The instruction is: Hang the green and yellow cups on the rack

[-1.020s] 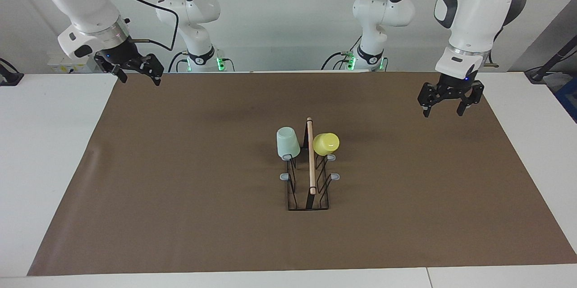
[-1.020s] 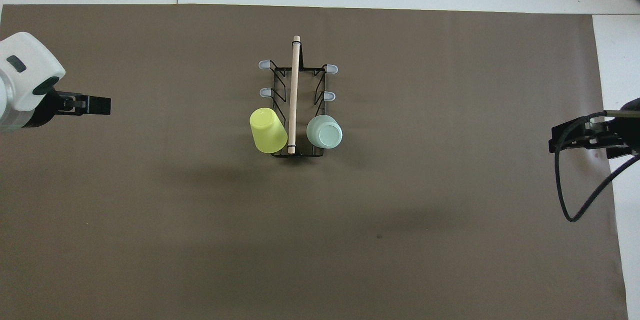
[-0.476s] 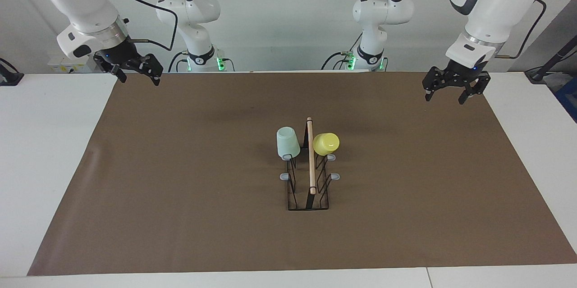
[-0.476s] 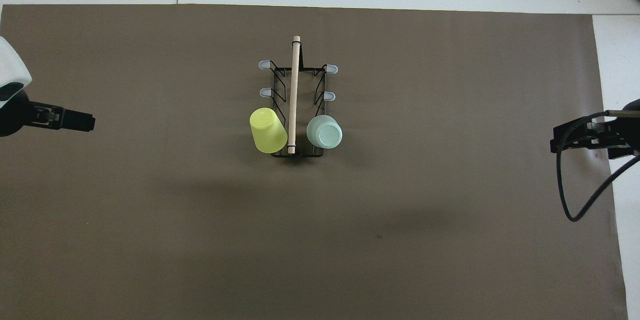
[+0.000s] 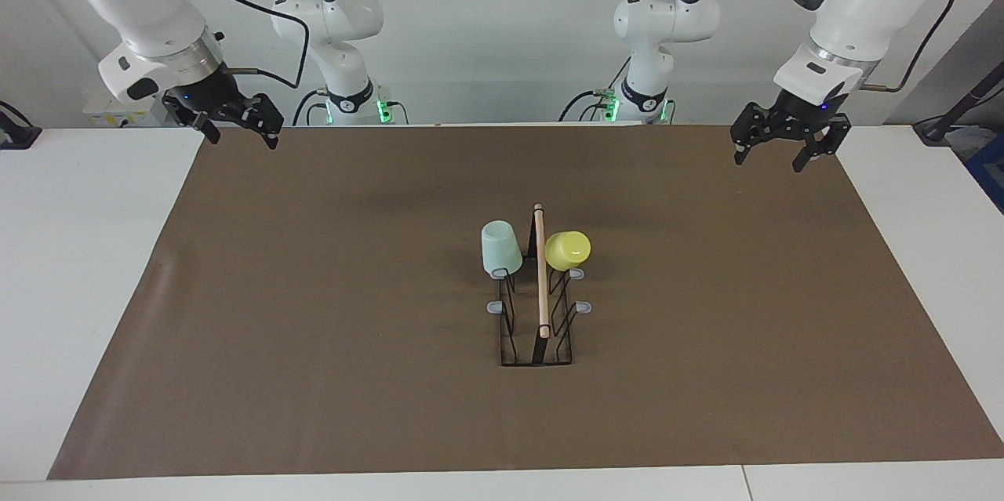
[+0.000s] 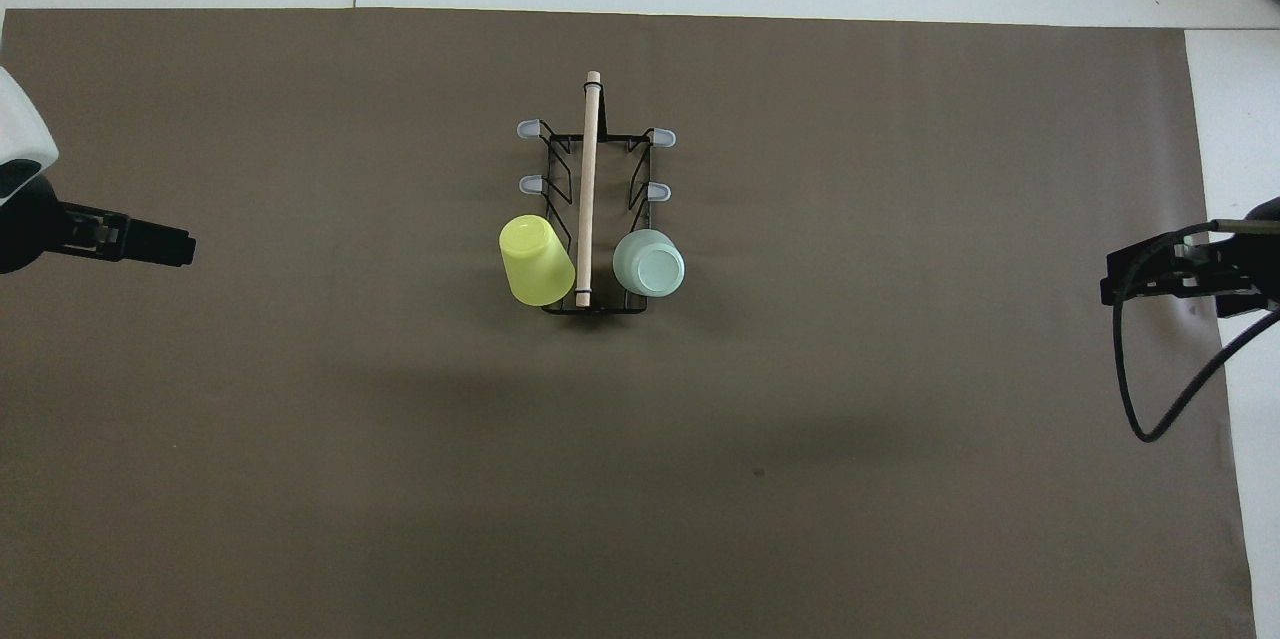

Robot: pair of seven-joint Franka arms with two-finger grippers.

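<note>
The black wire rack with a wooden rod along its top stands mid-mat; it also shows in the overhead view. The pale green cup and the yellow cup hang upside down on the two prongs nearest the robots, one each side of the rod. My left gripper is open and empty, up over the mat's corner at the left arm's end. My right gripper is open and empty, up over the mat's edge at the right arm's end.
A brown mat covers most of the white table. The other grey-tipped prongs of the rack are bare. A black cable loops down from the right arm.
My left gripper has risen and drawn back toward the robots, empty. The right gripper, the cups and the rack have stayed where they were.
</note>
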